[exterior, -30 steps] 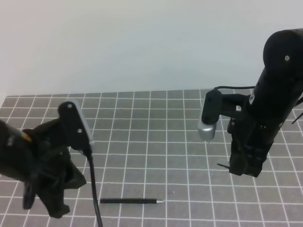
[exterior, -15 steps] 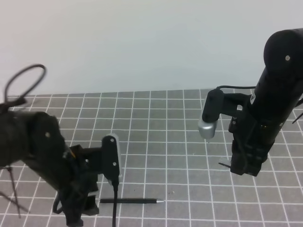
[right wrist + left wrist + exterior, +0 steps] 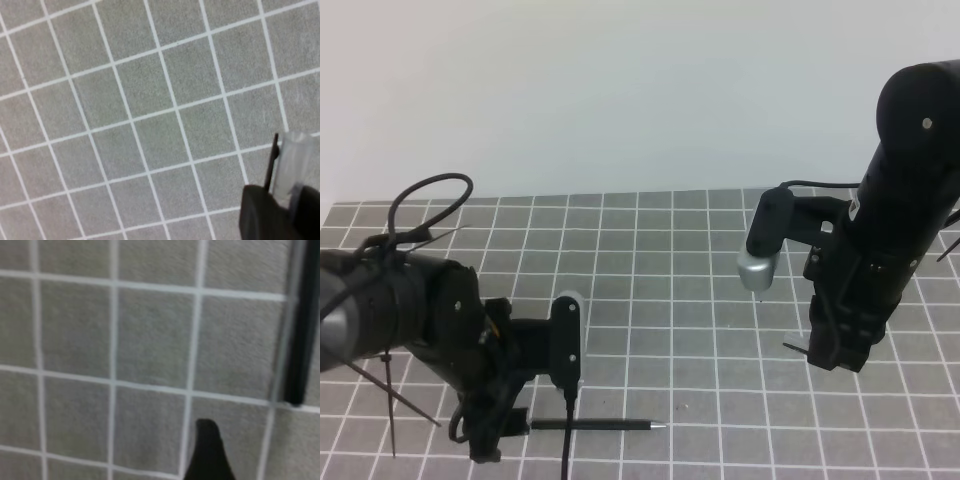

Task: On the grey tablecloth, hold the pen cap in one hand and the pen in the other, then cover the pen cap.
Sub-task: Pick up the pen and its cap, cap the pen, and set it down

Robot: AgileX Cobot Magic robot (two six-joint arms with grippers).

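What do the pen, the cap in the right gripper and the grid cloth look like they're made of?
The pen looks like matte black plastic with a small shiny tip, probably metal. The pen cap, held in the right gripper, looks like translucent, frosted plastic with a dark clip. The grey tablecloth looks like soft, felt-like fabric, fuzzy in texture, with printed white lines.

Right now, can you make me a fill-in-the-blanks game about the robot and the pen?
1. The pen lies flat on the grey ____.
2. The pen's silver tip points toward the ____ side of the high view.
3. The right gripper holds the pen ____.
4. The arm low beside the pen is the ____ one.

Missing words: tablecloth; right; cap; left
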